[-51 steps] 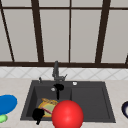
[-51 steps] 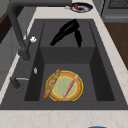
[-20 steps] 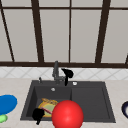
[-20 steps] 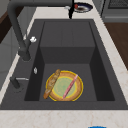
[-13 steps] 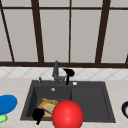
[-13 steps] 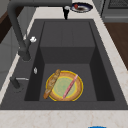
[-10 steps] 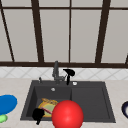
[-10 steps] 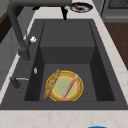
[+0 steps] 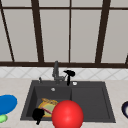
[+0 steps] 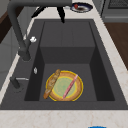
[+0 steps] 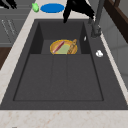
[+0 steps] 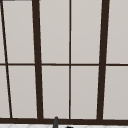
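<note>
A: In the front view, the right hand [image 9: 69, 74] is seen in the air just beside the faucet [image 9: 55, 71], at the back rim of the sink [image 9: 90, 100]. One finger is pointed straight down; the other fingers cannot be made out.

B: And the left hand [image 9: 38, 114] is shown low at the sink's front left corner, in front of the yellow plate [image 9: 47, 108]. Its finger state cannot be told. A big red ball [image 9: 67, 114] is placed in the foreground, and a blue plate [image 9: 6, 103] is set on the counter at the left.

A: Left side view now. The faucet [image 10: 18, 32] is stood at the left rim, its spout carried across the top. The hand [image 10: 60, 12] is held under the spout's end, fingers straight and spread apart, nothing clasped.

B: The plate [image 10: 65, 85] is laid flat in the near basin. A bread stick [image 10: 51, 83] is rested on its left edge and a pink stick [image 10: 70, 86] across its middle; both long axes are run near to far, tilted to the right.

A: Right side view: the same hand [image 11: 75, 8] is caught beside the faucet [image 11: 97, 20], above the far basin, fingers splayed downward. The plate [image 11: 63, 47] is seen beneath and beyond it, well apart.

B: Upper view: the faucet's tip [image 12: 55, 122] is just glimpsed at the bottom edge, below the window [image 12: 53, 60].
</note>
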Available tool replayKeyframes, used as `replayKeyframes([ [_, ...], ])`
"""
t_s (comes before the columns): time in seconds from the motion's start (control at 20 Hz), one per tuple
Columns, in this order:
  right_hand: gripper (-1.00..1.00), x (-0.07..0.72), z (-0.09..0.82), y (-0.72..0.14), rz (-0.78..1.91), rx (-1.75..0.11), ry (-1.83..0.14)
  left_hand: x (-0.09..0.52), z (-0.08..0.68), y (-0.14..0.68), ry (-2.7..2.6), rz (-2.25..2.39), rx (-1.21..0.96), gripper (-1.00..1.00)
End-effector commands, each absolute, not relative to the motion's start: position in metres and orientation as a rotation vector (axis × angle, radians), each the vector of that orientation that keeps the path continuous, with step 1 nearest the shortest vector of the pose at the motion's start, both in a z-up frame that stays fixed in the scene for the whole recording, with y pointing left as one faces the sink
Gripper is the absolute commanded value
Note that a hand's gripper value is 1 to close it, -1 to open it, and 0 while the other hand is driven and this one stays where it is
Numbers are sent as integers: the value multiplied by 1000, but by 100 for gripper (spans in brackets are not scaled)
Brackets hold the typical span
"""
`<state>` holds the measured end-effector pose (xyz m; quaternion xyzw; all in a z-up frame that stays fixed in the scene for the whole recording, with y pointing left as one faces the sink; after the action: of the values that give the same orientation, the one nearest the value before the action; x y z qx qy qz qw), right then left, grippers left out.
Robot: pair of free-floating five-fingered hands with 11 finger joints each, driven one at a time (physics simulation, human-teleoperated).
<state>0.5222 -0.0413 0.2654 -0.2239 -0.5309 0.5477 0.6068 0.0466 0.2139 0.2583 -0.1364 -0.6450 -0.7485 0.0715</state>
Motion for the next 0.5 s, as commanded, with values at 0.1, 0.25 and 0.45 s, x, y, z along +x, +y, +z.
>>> replayKeyframes([
  [0.1, -100, 563, 262, -43, 1302, -455, -1191, 47, 258, 214, -1939, -2250, -410, 0],
  [0.25, -100, 582, 260, -41, 1299, -421, -1134, 47, 258, 214, -1939, -2250, -410, 0],
  [0.45, -100, 598, 242, -36, 1321, -430, -1108, 47, 258, 214, -1939, -2250, -410, 0],
])
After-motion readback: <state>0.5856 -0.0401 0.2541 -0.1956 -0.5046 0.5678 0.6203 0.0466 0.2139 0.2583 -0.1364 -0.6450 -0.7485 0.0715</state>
